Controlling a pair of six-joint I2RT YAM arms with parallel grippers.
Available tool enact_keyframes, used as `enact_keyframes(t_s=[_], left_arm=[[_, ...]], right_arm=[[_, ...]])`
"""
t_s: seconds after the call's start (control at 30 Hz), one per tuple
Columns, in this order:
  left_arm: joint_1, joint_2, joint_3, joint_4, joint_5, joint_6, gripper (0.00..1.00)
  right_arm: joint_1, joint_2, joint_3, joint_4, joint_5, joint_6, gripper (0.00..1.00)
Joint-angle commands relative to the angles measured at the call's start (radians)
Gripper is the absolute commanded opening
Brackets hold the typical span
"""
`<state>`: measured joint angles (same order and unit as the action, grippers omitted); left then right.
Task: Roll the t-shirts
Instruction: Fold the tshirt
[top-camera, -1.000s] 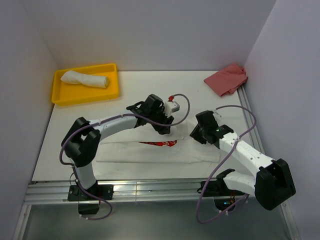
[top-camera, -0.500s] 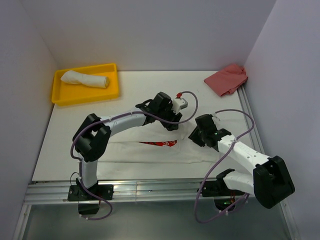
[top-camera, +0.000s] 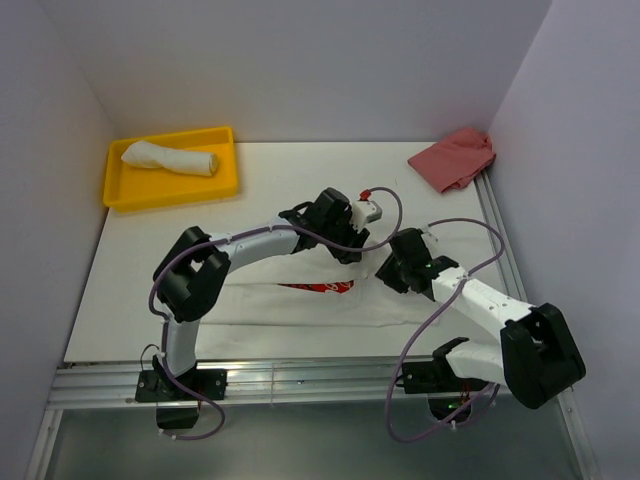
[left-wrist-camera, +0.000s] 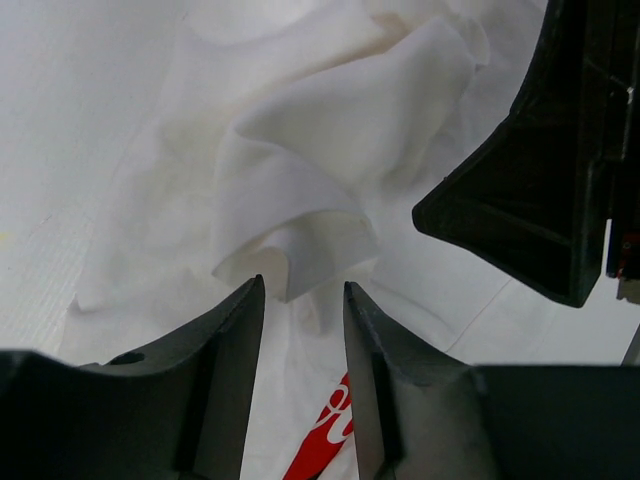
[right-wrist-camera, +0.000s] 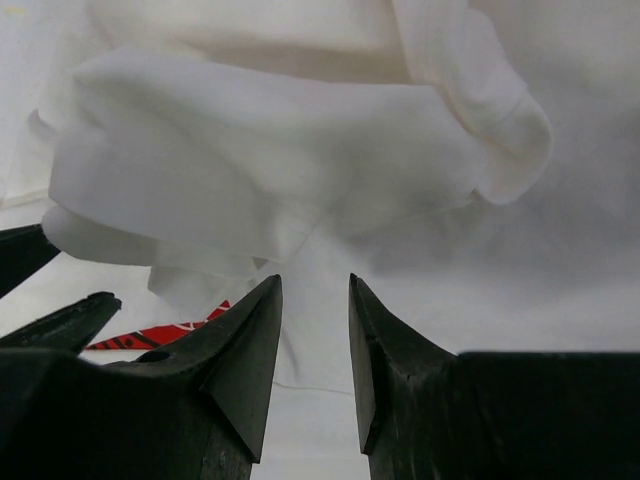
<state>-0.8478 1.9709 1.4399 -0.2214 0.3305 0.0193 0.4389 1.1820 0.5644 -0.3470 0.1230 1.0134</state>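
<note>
Found the printed shirt (top-camera: 250, 305) spread flat along the near side of the table (top-camera: 150, 260), white, long axis left to right, red print (top-camera: 318, 288) facing up near its middle. Found it bunched toward the right end into loose, soft folds (left-wrist-camera: 300, 180). Found the rolled shirt (top-camera: 170, 157), also white, lying as a tight log slantwise in the yellow tray (top-camera: 170, 198) at the far left corner.

White table (top-camera: 130, 255), walls (top-camera: 300, 60) perhaps faintly lilac.

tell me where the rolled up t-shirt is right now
In the top view, the rolled t-shirt lies in the yellow tray at the far left corner of the table.
</note>
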Motion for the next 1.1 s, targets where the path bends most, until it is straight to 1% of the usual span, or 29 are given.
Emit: enact_keyframes(t_s=[0.0, 0.03, 0.13, 0.27, 0.43, 0.47, 0.77, 0.93, 1.07], left_arm=[[-0.01, 0.017, 0.057, 0.033, -0.004, -0.005, 0.4], [-0.01, 0.02, 0.059, 0.031, 0.001, -0.005, 0.36], [-0.01, 0.023, 0.06, 0.031, -0.001, -0.004, 0.31], [-0.01, 0.025, 0.071, 0.022, -0.008, 0.005, 0.2], [-0.01, 0.026, 0.086, 0.013, -0.022, 0.014, 0.11], [-0.01, 0.028, 0.088, 0.008, -0.025, 0.018, 0.08], [-0.01, 0.028, 0.094, -0.006, -0.038, 0.034, 0.0], [-0.01, 0.026, 0.09, -0.013, -0.057, 0.048, 0.0], [-0.01, 0.026, 0.085, -0.013, -0.054, 0.053, 0.0]], right_arm=[[0.004, 0.018, 0.012, 0.042, 0.006, 0.004, 0.41], [0.004, 0.03, 0.012, 0.054, -0.003, 0.002, 0.41], [0.006, 0.059, 0.022, 0.065, -0.011, 0.001, 0.41], [0.009, 0.09, 0.031, 0.08, -0.016, 0.004, 0.44], [0.011, 0.126, 0.043, 0.092, -0.02, 0.011, 0.47], [0.012, 0.128, 0.043, 0.098, -0.02, 0.013, 0.47], [0.014, 0.149, 0.06, 0.112, -0.009, 0.047, 0.46], [0.012, 0.143, 0.055, 0.124, -0.008, 0.065, 0.43], [0.014, 0.168, 0.063, 0.138, -0.017, 0.076, 0.43]])
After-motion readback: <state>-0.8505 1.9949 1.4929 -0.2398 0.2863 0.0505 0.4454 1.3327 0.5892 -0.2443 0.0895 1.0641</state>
